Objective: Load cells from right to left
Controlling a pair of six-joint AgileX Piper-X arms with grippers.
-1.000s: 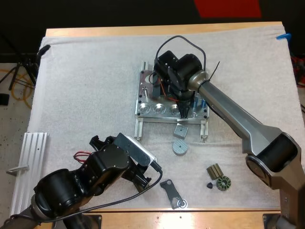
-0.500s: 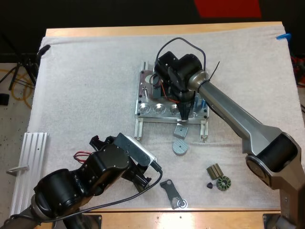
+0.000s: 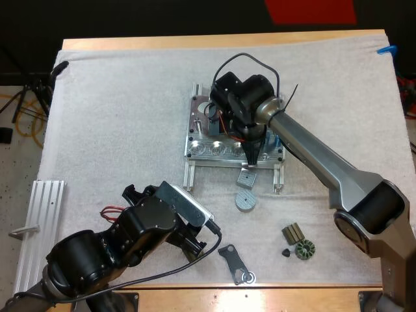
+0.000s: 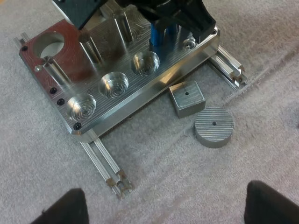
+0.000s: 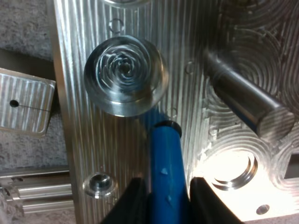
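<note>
Between the right jaws sits a blue cell point(image 5: 166, 172), clamped on both flanks and pointing down at the metal fixture point(image 5: 74, 116). Just past its dark-capped tip lies a round pocket point(image 5: 125, 74) cut with machined rings. The tip looks to stand by that pocket's rim rather than over its middle, and I cannot tell whether it touches the plate. To one side of these jaws, near, rises a steel post point(image 5: 247, 105) with a bright bore point(image 5: 229, 168) beside it. A little further out, past the fixture's edge, a square block point(image 4: 187, 99) and a round disc point(image 4: 214, 127) rest just beside each other on the mat point(image 3: 117, 117). Well away, the left jaws hang spread wide above bare mat, holding nothing and facing the fixture.

What could spoil this, as I judge it: if the cell comes down off-centre, its cap would catch the pocket's lip, then tilt in the grip or skid across the ribbed plate. A sideways correction could knock the post. The cell's smooth sides may also slip under a push.

Farther from both jaws lie small dark parts point(image 3: 294, 233), a toothed ring point(image 3: 304, 249), a black bracket point(image 3: 235, 264) and an aluminium rail point(image 3: 40, 227). The mat is white and nubbly, soft footing for small pieces. The wooden counter point(image 3: 195, 43) shows along its far edge.
</note>
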